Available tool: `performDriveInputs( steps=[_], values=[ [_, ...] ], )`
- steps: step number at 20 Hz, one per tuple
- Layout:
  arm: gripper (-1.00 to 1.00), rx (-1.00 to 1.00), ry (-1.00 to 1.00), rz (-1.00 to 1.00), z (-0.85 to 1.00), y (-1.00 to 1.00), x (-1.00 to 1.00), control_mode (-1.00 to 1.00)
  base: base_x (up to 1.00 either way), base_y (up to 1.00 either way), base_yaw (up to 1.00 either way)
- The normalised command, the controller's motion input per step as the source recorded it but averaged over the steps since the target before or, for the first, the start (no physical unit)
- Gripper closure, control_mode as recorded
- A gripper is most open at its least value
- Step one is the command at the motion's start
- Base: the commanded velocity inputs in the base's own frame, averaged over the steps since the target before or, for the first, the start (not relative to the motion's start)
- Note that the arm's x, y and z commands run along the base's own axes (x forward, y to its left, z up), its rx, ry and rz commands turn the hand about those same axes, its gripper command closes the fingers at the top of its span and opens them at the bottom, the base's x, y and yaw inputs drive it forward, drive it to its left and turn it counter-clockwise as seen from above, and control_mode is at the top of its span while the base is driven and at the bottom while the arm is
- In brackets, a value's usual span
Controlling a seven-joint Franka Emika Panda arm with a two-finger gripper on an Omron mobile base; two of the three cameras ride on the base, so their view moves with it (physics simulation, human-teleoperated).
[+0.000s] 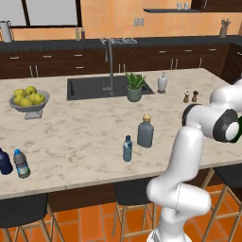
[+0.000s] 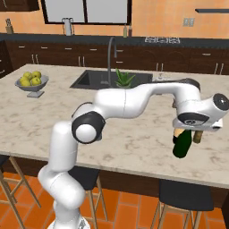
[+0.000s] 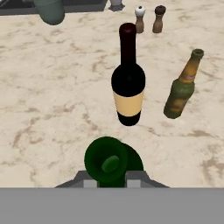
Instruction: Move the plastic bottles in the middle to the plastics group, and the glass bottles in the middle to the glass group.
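My gripper [image 3: 111, 178] is shut on the neck of the tall dark green wine bottle [image 3: 109, 162], whose top sits between my fingertips. In the right base view the gripper [image 2: 187, 131] hangs over the green bottle [image 2: 181, 145], whose base is at the counter near the front edge. Just beyond it stand the black wine bottle with a pale label [image 3: 128, 83] and the green beer-type bottle [image 3: 180, 89]. The small clear water bottle [image 1: 127, 148] and the squat grey-blue bottle with tan stopper [image 1: 145, 132] stand mid-counter. The navy bottle [image 1: 4, 162] and the clear blue-capped bottle [image 1: 21, 163] stand far left.
Salt and pepper shakers [image 3: 139, 19] stand behind the glass bottles. A potted plant [image 1: 134, 87] and a white dispenser [image 1: 162, 83] sit by the sink [image 1: 85, 87]. A bowl of lemons [image 1: 29, 99] is at the left. Stools stand under the counter's front edge.
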Motion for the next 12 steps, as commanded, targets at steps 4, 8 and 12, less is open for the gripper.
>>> performDriveInputs(
  steps=[4,8,12],
  values=[
    [1.00,0.00,-0.01,0.00,-0.10,0.00,0.15,-1.00,0.00,0.00,0.00],
    [1.00,0.00,-0.03,0.00,0.00,0.00,0.19,-1.00,0.00,0.00,0.00],
    [1.00,0.00,0.00,0.00,0.00,0.00,0.07,-1.00,0.00,0.00,0.00]
  ],
)
